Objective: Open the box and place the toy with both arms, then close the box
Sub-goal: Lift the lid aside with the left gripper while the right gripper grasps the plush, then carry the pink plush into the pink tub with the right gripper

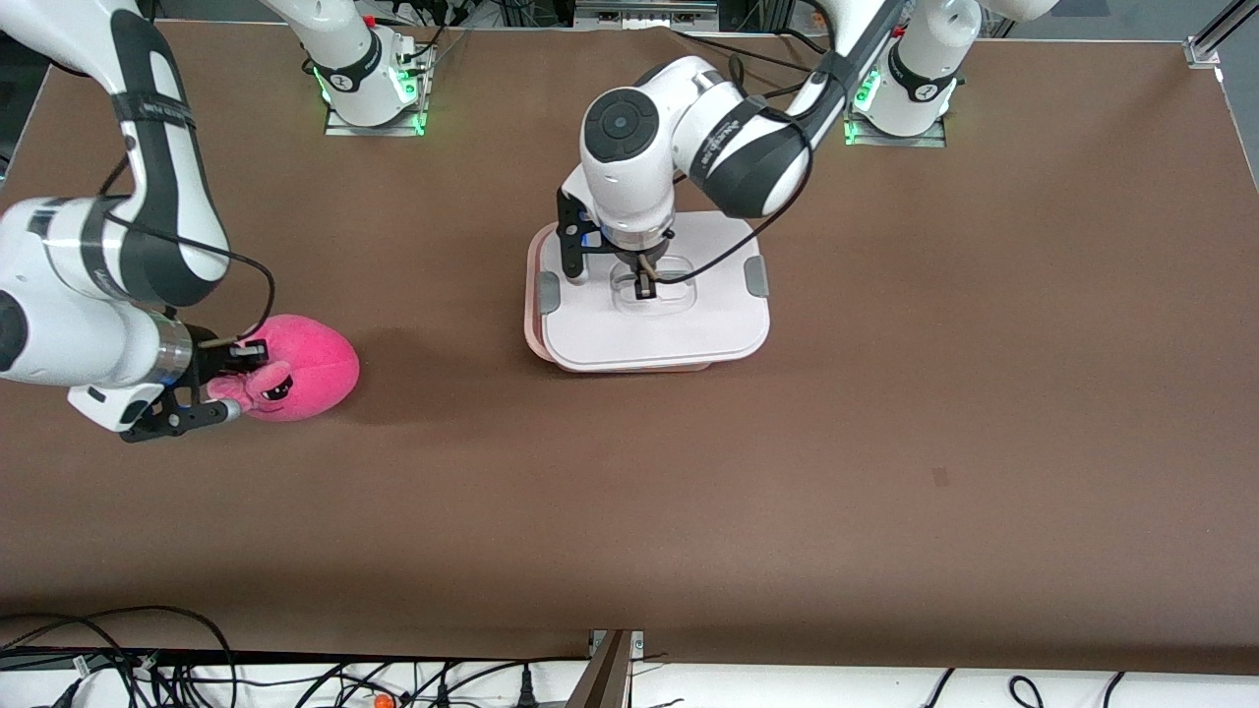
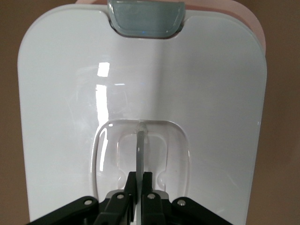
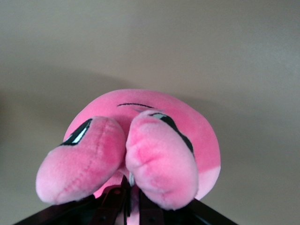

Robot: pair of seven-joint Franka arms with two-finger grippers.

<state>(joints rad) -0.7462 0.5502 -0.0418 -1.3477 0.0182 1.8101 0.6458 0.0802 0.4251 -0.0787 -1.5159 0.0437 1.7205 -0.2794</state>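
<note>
**Both grippers clenched, lid off**

You have the left gripper (image 1: pixel 643 285) clamped on the handle (image 2: pixel 140 154) of the box (image 1: pixel 649 300), mid-counter (image 1: pixel 885 442). Right gripper (image 1: pixel 231 383) grasps the toy (image 1: pixel 295 366) at the right arm's end. Its fingers sit buried in plush. Cables (image 1: pixel 148 659) line the near edge.

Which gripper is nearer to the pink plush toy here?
Right. The right gripper is shut on the toy; the left gripper is shut on the box lid's handle, well away.
</note>
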